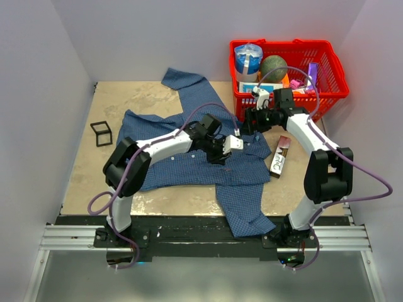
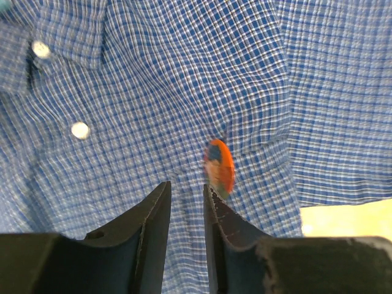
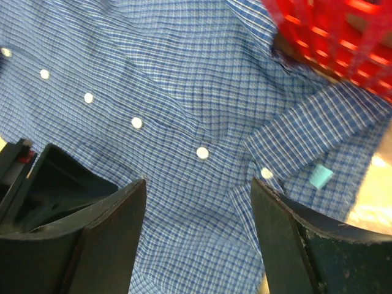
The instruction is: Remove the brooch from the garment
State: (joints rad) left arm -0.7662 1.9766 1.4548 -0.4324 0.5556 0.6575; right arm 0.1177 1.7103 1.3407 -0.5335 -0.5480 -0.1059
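The garment [image 1: 189,165], a blue fine-checked shirt, lies spread on the table. In the left wrist view the brooch [image 2: 219,166], a small orange roundish pin, sits on the shirt cloth [image 2: 153,79], seen at a slant. My left gripper [image 2: 187,187] hovers low over the cloth, its jaws a narrow gap apart with nothing between them. The brooch lies just beyond the right fingertip [image 2: 211,196]. My right gripper [image 3: 199,180] is wide open over the button placket [image 3: 202,152] near the collar. In the top view the brooch is a small speck by the left gripper [image 1: 230,146]; the right gripper [image 1: 252,119] is close beside it.
A red basket [image 1: 327,47] with several items stands at the back right, close behind the right arm; its wall shows in the right wrist view [image 3: 331,30]. A dark packet [image 1: 280,157] lies right of the shirt. A small black frame [image 1: 101,133] stands at the left.
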